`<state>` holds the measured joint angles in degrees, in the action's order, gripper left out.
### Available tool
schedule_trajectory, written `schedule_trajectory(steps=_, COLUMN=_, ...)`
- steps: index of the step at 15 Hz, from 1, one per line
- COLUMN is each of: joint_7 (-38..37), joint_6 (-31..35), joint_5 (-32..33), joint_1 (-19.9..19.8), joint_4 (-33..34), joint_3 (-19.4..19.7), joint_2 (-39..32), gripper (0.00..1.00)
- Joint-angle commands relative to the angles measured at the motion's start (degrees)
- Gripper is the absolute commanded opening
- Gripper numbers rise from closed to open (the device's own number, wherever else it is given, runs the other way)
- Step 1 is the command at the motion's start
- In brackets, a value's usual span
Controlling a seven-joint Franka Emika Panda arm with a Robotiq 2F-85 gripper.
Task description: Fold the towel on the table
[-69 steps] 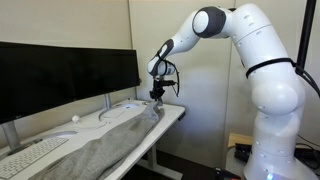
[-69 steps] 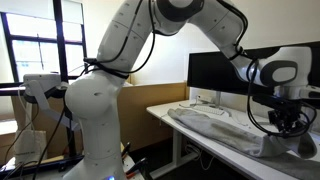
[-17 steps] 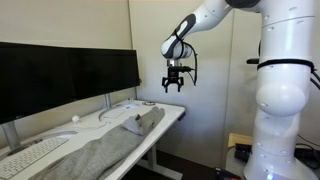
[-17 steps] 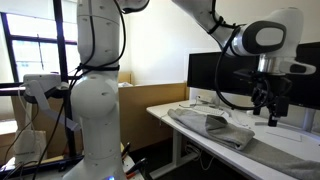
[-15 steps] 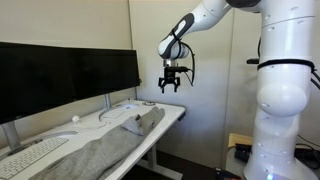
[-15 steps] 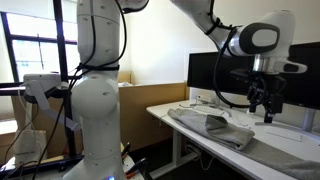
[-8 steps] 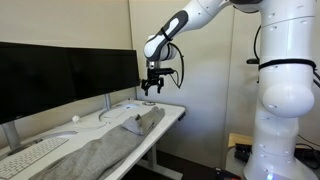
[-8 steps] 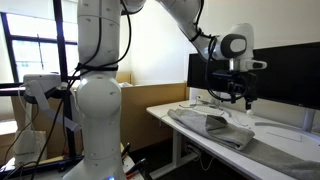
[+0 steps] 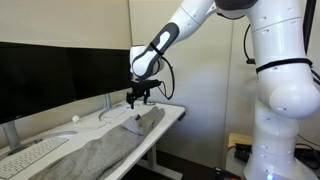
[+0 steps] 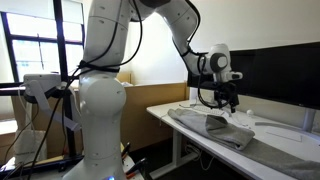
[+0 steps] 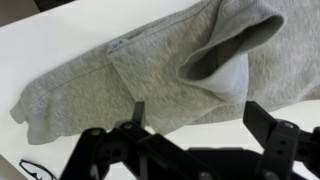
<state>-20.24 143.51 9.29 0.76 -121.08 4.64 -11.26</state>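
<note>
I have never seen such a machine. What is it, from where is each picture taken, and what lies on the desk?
It is a white robot arm; the black claw at its end is the gripper. Two pictures come from cameras standing in the room; the third from a camera on the wrist, looking down past the gripper. On the white table lies a long grey-brown towel, one end folded over, beside a white keyboard and black monitors. The gripper is open above the towel and holds nothing.

White rounded arm [image 9: 282,100], black joint bands [image 9: 272,66], black two-fingered claw [image 9: 137,102]
</note>
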Motion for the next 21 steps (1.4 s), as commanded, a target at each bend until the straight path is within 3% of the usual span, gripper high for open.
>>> schedule_trajectory(steps=1, joint_7=-4.38, joint_6=2.25, joint_5=3.07, joint_1=2.73, joint_4=1.32, joint_3=0.00, joint_2=-3.67, gripper=1.00)
schedule_trajectory(steps=6, joint_7=-6.25, joint_6=2.28, joint_5=3.45, joint_1=6.05, joint_4=3.48, joint_3=0.72, joint_2=-7.82, gripper=1.00)
schedule_trajectory(steps=13, joint_7=-7.40, joint_6=1.28, joint_5=4.95, joint_1=7.29, joint_4=5.79, joint_3=3.28, joint_2=-10.45, gripper=1.00)
schedule_trajectory(steps=14, joint_7=-7.17, joint_6=1.07, joint_5=5.02, joint_1=7.26, joint_4=5.94, joint_3=3.50, joint_2=-10.58, gripper=0.75)
schedule_trajectory(steps=16, joint_7=-7.00, joint_6=0.84, joint_5=4.87, joint_1=7.22, joint_4=6.09, joint_3=3.75, joint_2=-10.70, gripper=0.68)
schedule_trajectory(steps=21, joint_7=-6.70, joint_6=0.59, joint_5=4.57, joint_1=7.18, joint_4=6.06, joint_3=3.85, joint_2=-11.28, gripper=0.35)
